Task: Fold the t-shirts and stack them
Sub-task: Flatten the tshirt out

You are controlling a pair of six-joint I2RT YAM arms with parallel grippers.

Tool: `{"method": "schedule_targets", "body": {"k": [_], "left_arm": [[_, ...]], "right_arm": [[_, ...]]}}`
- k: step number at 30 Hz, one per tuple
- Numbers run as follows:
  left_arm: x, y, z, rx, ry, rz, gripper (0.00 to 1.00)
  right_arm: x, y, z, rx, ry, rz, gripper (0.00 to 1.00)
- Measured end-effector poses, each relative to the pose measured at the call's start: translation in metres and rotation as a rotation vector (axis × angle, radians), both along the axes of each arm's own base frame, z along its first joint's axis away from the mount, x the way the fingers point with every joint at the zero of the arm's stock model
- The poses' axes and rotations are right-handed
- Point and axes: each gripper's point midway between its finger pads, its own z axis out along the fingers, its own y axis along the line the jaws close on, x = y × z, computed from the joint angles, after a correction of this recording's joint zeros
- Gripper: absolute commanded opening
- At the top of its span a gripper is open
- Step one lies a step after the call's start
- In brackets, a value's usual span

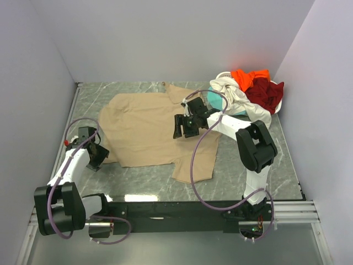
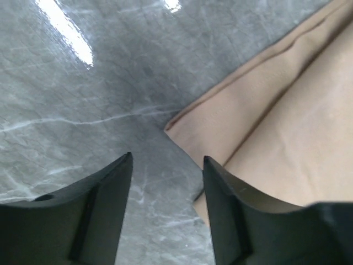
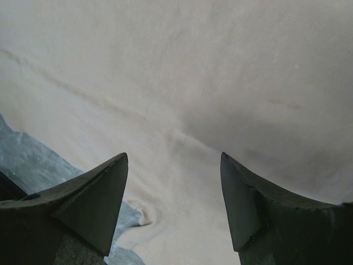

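The large tan t-shirt lies spread flat across the middle of the marble table. My left gripper is at the shirt's near left corner. In the left wrist view it is open, with bare table between the fingers and the tan corner just ahead; the right finger overlaps the shirt's edge. My right gripper hovers over the shirt's right part. In the right wrist view it is open above smooth tan cloth, holding nothing. Orange, dark red, cream-white and teal t-shirts are heaped at the back right.
The heap sits in the back right corner against the right wall, with a white rim showing behind it. Pale walls enclose the table on three sides. Purple cables loop beside both arms.
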Motion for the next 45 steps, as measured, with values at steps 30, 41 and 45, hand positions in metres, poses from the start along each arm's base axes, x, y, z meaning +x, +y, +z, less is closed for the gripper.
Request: {"method": "schedule_targets", "body": {"k": [30, 41, 45], "left_arm": [[0.034, 0.010, -0.026, -0.027, -0.074, -0.026, 0.01], [0.088, 0.049, 0.029, -0.070, -0.227, 0.016, 0.00], [0.090, 0.052, 0.033, -0.085, -0.236, 0.010, 0.01]], "right_arm": [[-0.021, -0.050, 0.032, -0.082, -0.068, -0.110, 0.74], [-0.078, -0.109, 0.036, -0.258, 0.008, -0.216, 0.75], [-0.113, -0.127, 0.024, -0.300, 0.105, -0.247, 0.75]]}}
